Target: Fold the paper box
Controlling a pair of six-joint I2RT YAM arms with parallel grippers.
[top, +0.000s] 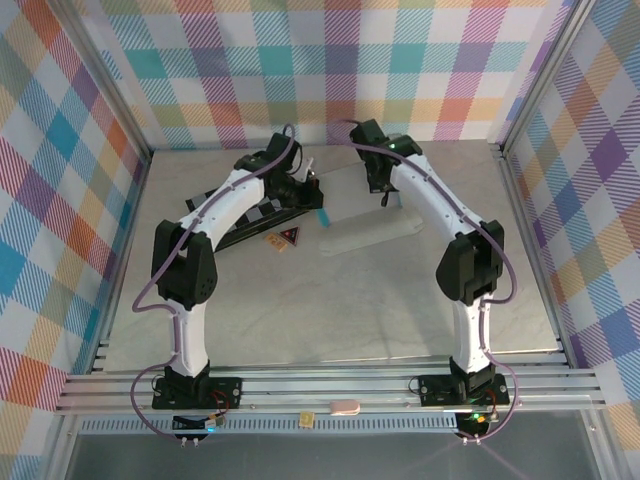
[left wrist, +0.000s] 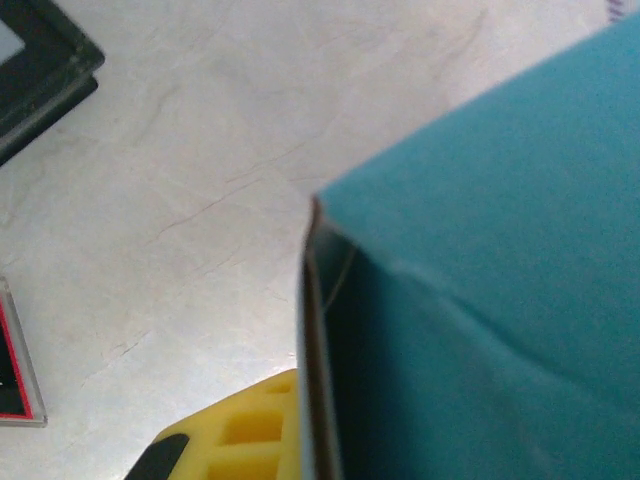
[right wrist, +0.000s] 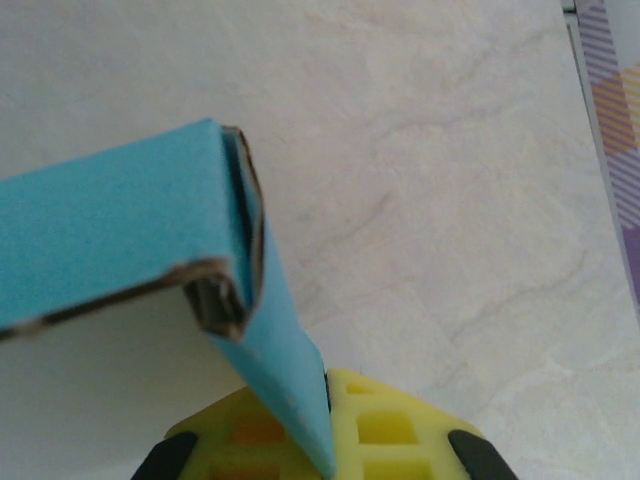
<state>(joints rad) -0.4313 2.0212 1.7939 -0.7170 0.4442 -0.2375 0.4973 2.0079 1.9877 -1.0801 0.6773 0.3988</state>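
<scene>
The paper box (top: 368, 232) is held up above the middle of the table, pale on top with a teal end (top: 322, 215) at its left. My left gripper (top: 312, 196) is at that left end. In the left wrist view the teal box (left wrist: 480, 300) rises beside one yellow finger (left wrist: 245, 430), and the gripper (left wrist: 318, 440) is shut on its wall; the other finger is hidden behind the card. My right gripper (top: 386, 198) is at the box's far right. In the right wrist view a teal flap (right wrist: 285, 350) of the box (right wrist: 110, 230) runs down between the yellow fingers, and the gripper (right wrist: 328, 405) is shut on it.
The black-and-grey checkered board (top: 250, 218) lies under my left arm, its corner showing in the left wrist view (left wrist: 40, 70). A small dark triangular piece (top: 284, 238) sits near the board. Aluminium frame rails (top: 300, 385) border the table, with checked walls behind.
</scene>
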